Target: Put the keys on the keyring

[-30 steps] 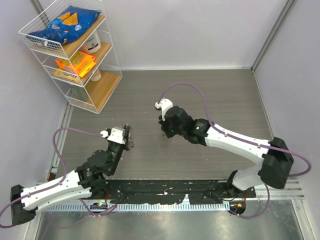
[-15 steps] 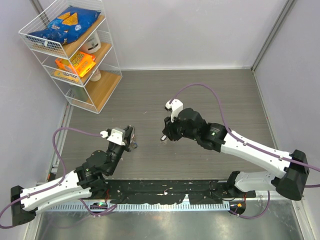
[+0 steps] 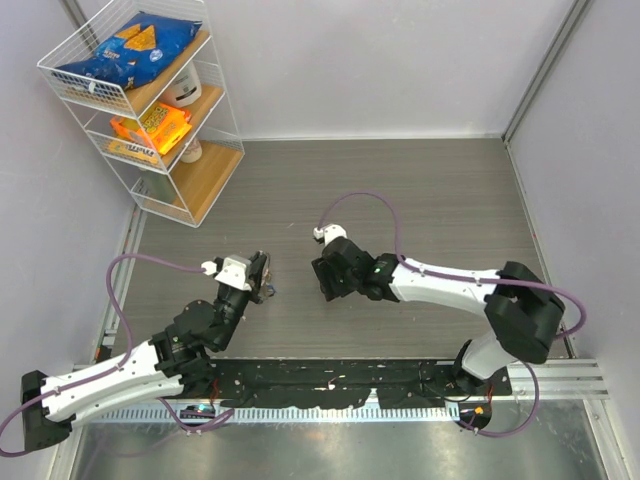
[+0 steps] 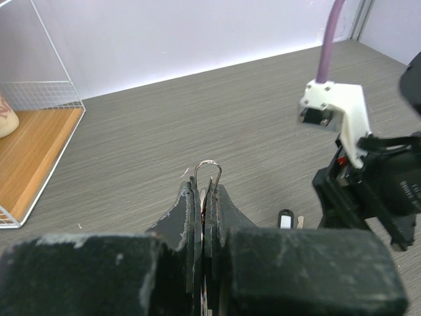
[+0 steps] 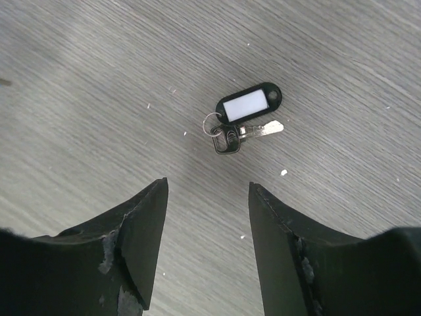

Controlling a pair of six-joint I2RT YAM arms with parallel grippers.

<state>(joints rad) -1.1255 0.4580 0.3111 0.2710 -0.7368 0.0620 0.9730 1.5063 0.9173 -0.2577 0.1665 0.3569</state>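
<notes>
Top external view: wire rack holding a blue chip bag and an orange packet.
Left fingers are pressed together on the upright keyring, left of the black-tagged key; right fingers stand apart, empty, poised over that key, which lies flat on the desk.
</notes>
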